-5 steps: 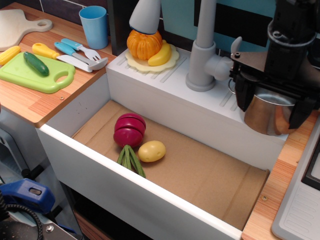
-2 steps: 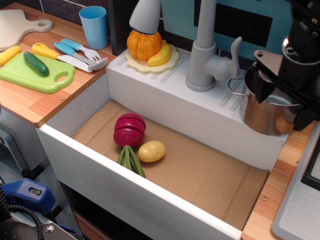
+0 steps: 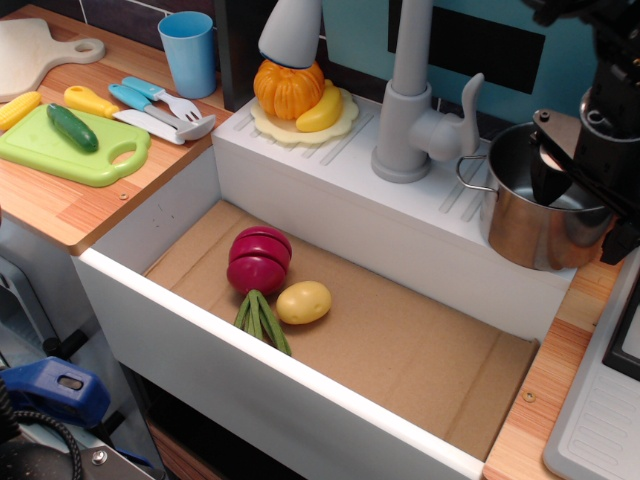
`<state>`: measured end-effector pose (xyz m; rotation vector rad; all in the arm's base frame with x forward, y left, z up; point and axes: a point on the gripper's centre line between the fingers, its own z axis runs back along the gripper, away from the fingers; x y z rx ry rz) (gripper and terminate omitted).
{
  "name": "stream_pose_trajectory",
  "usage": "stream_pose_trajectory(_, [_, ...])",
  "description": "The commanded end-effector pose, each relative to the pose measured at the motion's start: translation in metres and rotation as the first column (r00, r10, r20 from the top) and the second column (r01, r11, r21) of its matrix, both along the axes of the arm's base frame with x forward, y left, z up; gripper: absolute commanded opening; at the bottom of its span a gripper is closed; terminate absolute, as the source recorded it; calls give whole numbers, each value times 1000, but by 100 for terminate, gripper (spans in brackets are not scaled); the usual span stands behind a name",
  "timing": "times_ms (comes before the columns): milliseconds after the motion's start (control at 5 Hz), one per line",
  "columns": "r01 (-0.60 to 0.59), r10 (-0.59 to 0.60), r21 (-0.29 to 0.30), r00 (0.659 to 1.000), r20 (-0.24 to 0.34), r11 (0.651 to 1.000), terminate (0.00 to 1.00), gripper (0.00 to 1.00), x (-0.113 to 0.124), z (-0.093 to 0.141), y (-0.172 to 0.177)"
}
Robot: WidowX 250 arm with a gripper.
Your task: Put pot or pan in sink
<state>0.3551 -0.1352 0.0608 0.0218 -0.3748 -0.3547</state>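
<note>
The shiny steel pot (image 3: 525, 225) stands upright on the white ledge behind the sink's basin, at the right, next to the grey faucet (image 3: 412, 100). Its wire loop handle shows on its left side. My black gripper (image 3: 588, 208) hangs over the pot's right rim. One finger (image 3: 548, 175) reaches down inside the pot and the other is outside its right wall. The jaws stand apart and grip nothing. The sink (image 3: 160, 300) is a white basin with a brown floor, below and left of the pot.
A purple vegetable (image 3: 259, 258), a potato (image 3: 303, 302) and green beans (image 3: 262, 320) lie on the sink floor. A plate with an orange and a banana (image 3: 300, 95) sits on the ledge. A blue cup (image 3: 188, 52), cutlery and a green cutting board (image 3: 70, 145) are on the left counter.
My gripper has moved to the right, from straddling the whole pot to straddling its right rim. The pot has stayed on the ledge.
</note>
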Motion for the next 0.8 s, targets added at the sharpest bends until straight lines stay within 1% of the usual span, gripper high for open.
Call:
stream_pose_trajectory(0, [9, -6, -62, 999, 46, 998, 0, 100, 9, 2, -1])
stream_pose_trajectory(200, [-3, 6, -64, 999, 51, 998, 0, 0, 8, -3, -1])
stream_pose_trajectory(400, [-6, 8, -93, 1000, 27, 996, 0, 0, 10, -6, -1])
stream_pose_trajectory(600, [-39, 40, -75, 999, 16, 996, 0, 0, 3, 1, -2])
